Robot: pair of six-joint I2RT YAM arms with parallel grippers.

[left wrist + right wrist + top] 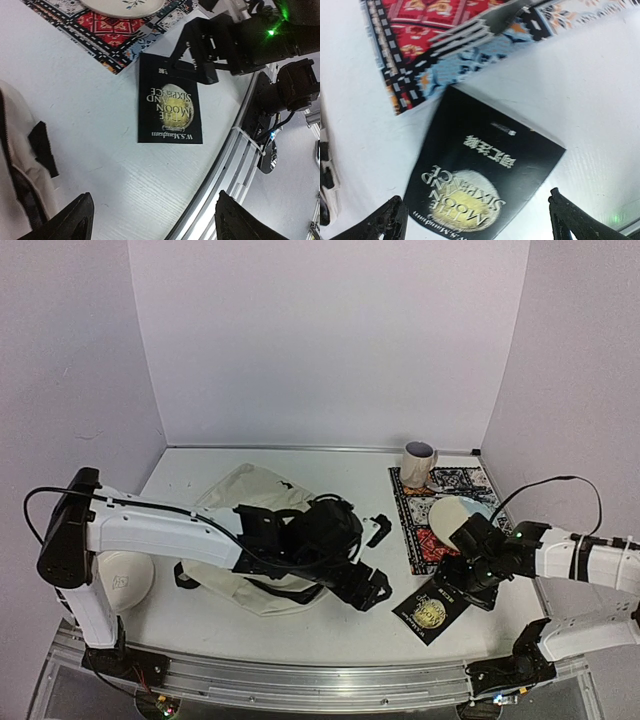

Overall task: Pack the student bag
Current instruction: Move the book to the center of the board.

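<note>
While the student bag point(245, 498) lies slumped on the left half of the table point(200, 462), the overhead view shows a black paperback point(430, 612) outside it near the front edge, just beside the patterned mat point(470, 482). Packing therefore looks barely begun, at least for this book; what the bag already holds is hidden. From the left wrist, the left gripper point(155, 225) has its fingers spread wide with nothing between them, bag fabric at the frame's left edge and the book ahead. From the right wrist, the right gripper point(480, 227) hangs over the book's cover, fingers well apart, gripping nothing.
</note>
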